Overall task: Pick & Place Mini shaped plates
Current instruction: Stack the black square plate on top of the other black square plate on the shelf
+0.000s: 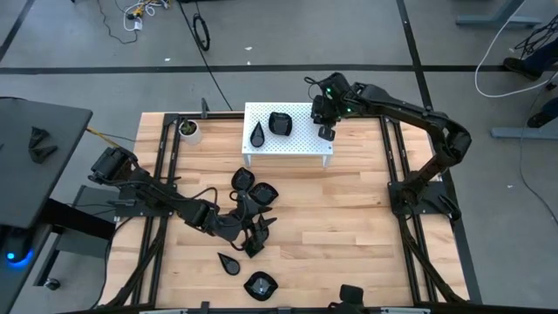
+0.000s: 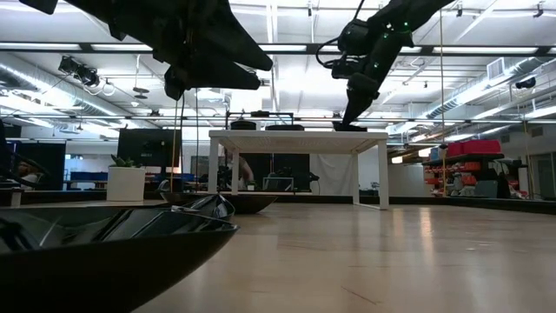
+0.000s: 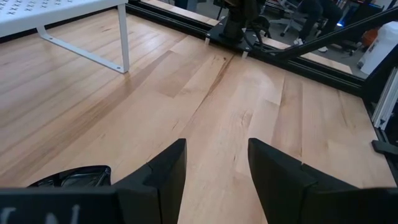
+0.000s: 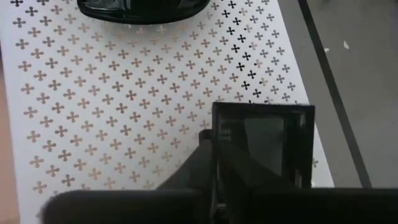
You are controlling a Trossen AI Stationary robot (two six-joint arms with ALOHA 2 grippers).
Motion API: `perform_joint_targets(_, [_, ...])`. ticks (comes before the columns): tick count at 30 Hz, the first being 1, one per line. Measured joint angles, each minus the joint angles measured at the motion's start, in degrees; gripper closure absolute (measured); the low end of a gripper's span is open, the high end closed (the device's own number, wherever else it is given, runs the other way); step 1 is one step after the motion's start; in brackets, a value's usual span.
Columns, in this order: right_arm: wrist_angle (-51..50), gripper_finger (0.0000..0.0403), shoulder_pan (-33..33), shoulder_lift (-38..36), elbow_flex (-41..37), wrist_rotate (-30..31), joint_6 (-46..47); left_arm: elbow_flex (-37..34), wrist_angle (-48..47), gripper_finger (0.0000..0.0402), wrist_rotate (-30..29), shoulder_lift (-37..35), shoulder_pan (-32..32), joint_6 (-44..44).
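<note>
Roughly, we're three plates into the run, with most of the set left. On the white perforated metal shelf [image 1: 301, 146] at the back of the light wooden table [image 1: 349, 218] we see a glossy black teardrop plate [image 1: 259, 134] and a glossy black rounded plate [image 1: 280, 123] already set down near its middle, well apart from the shelf's right edge. The right gripper [image 1: 326, 133] sits at that right edge, and its wrist view shows the fingers clenched on a glossy black square plate [image 4: 264, 146] that looks to be resting on or just above the perforated top; we can't tell contact for sure, so we count this one as placing, not placed. Down on the table, a cluster of small black lobed plates [image 1: 255, 190] lies near the centre, and a black teardrop plate [image 1: 231, 262] and a black lobed plate [image 1: 260, 284] sit nearer the front edge. The left gripper [image 3: 214, 174] hovers well above the table near the cluster with its fingers spread and nothing between them; one black plate [image 3: 74, 177] lies just beside it. The small white cup with the green plant [image 1: 188, 130] stands off the shelf's left end, untouched. We judge: release the square one, then keep pulling from the cluster; exact count left is hard to read under the left arm.
</note>
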Motion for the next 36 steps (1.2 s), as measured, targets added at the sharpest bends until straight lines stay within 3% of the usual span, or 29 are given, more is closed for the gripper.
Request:
perform_joint_targets(10, [0.8, 0.0399, 2.8, -0.6, 0.0, 1.0, -1.3, 0.0, 0.0, 0.0223, 0.0, 0.0, 0.0, 0.0])
perform_joint_targets(22, [1.5, 0.0401, 6.5, -4.8, 0.0, 10.9, -1.0, 0.0, 0.0, 0.0223, 0.0, 0.0, 0.0, 0.0])
perform_joint_targets(36, [1.0, 0.0381, 7.0, -3.9, -0.1, 10.8, -5.2, 0.0, 0.0, 0.0223, 0.0, 0.0, 0.0, 0.0])
